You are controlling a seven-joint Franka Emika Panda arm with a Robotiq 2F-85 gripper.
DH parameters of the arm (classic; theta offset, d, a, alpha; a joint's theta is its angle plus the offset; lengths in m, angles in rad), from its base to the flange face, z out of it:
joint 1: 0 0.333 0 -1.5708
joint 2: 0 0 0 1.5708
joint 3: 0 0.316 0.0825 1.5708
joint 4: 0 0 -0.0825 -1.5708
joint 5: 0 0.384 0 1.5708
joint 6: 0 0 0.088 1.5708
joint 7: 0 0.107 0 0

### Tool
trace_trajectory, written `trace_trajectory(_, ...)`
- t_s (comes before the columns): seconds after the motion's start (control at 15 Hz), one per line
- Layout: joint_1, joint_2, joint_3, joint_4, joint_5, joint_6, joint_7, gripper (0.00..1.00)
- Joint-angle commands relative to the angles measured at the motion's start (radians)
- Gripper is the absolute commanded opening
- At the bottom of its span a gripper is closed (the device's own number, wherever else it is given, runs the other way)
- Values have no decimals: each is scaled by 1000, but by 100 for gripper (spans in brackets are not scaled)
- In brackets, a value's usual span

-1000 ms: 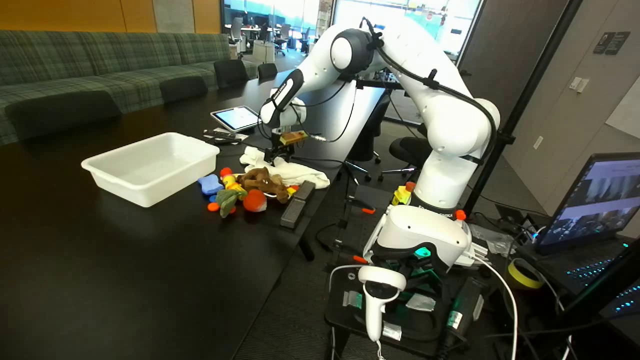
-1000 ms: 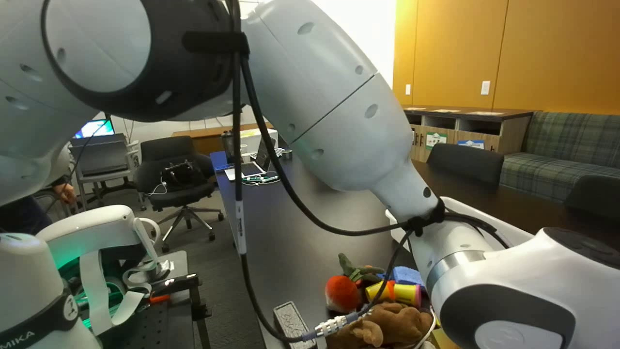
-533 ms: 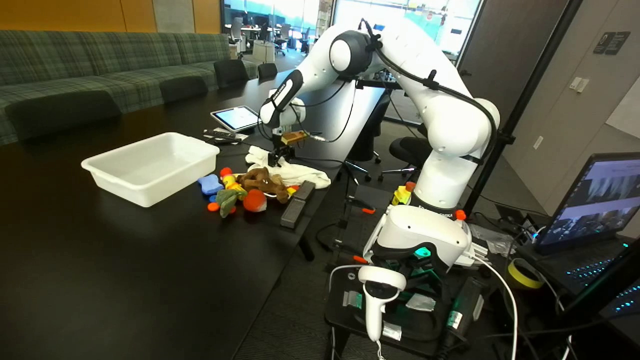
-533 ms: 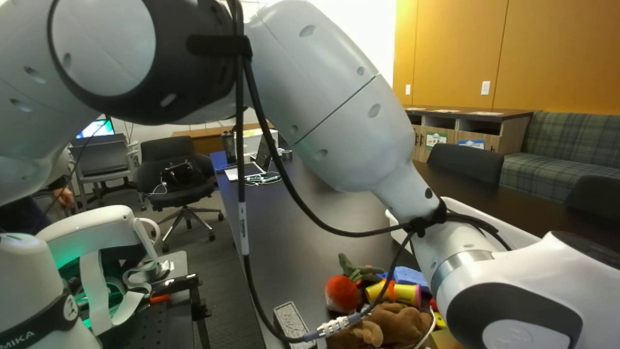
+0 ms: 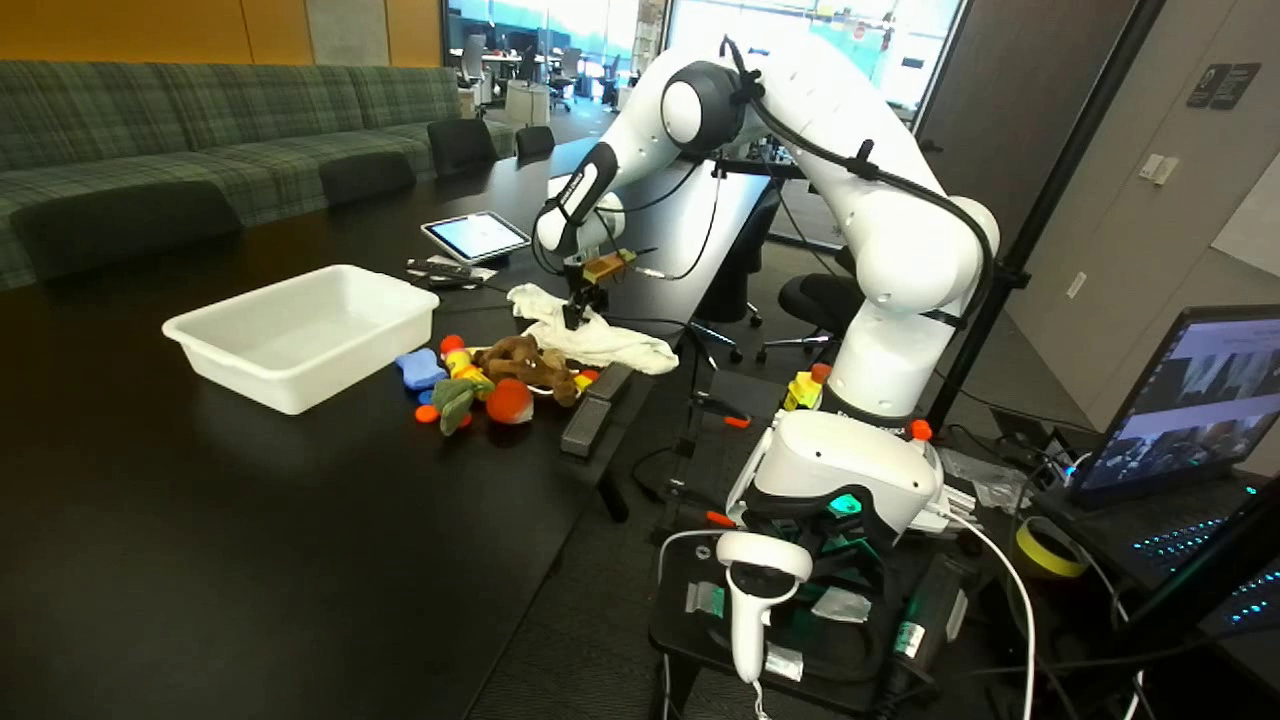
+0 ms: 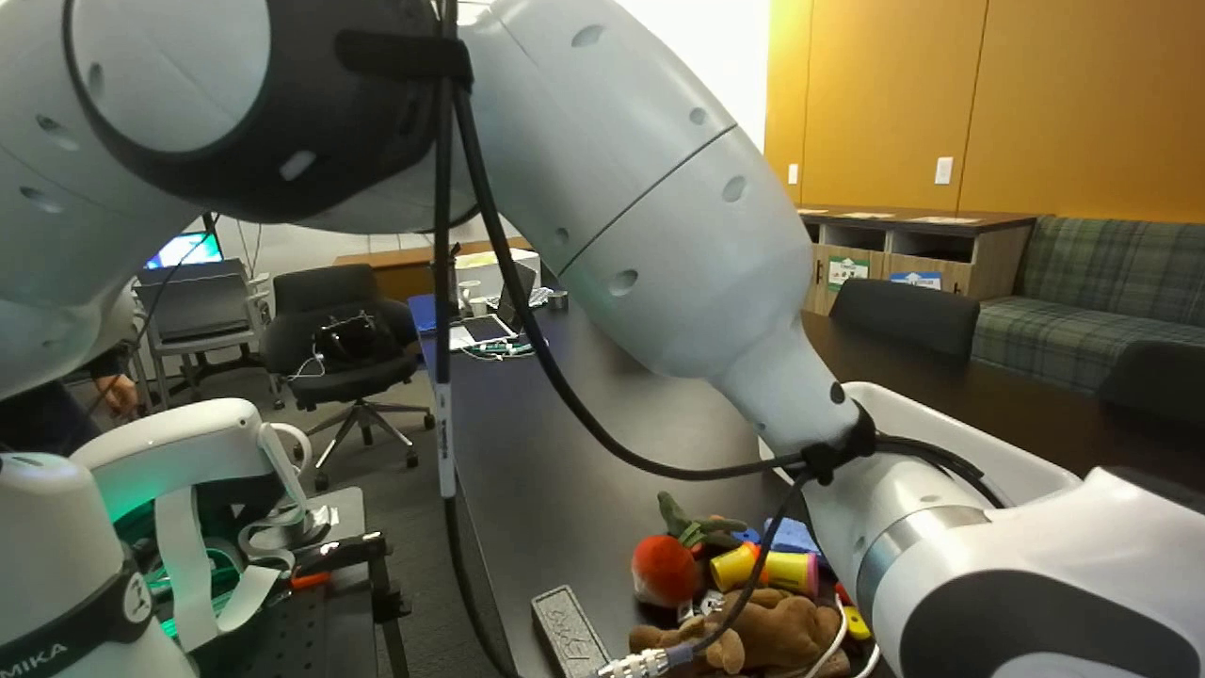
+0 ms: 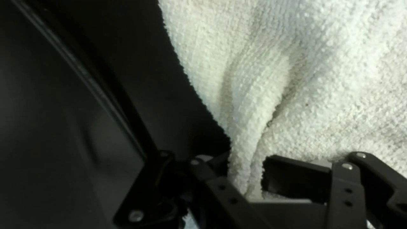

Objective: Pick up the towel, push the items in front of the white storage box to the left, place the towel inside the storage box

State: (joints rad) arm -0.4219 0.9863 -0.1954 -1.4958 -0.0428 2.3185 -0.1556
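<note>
1 rumpled towel [image 5: 603, 343] beside toys [image 5: 528, 372]

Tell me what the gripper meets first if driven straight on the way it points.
The gripper points down in an exterior view, so most likely more of the towel it grips, then the table. How much towel or gap lies beneath is unclear.

The towel [image 7: 318, 79] is cloth with a rough, looped terry pile, while the gripper [image 7: 246, 175] looks matt, dotted with shiny metal screw heads [image 7: 136, 216]. The storage box [image 5: 365, 352] appears to be smooth plastic, the table [image 5: 300, 560] a smooth surface with a glossy sheen, and the arm [image 6: 650, 198] a smooth, hard casing broken by a polished metal ring [image 6: 913, 541]. The stuffed toy [image 6: 789, 629] is soft-looking plush, the embossed block [image 6: 571, 626] rough and matt, the cable connector [image 6: 640, 665] ribbed, shiny metal, the bench [image 5: 90, 120] woven cloth, and the cabinet [image 6: 1003, 254] matt and wood-like.
</note>
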Motion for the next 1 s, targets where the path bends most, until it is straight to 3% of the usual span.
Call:
trace_trajectory(0.0,33,-77,-61,-94,-77,-7,-12,14)
trace_trajectory(0.53,99,-238,-149,-376,-256,7,15,15)
trace_trajectory(0.93,149,-300,-139,-536,-333,-37,22,15)
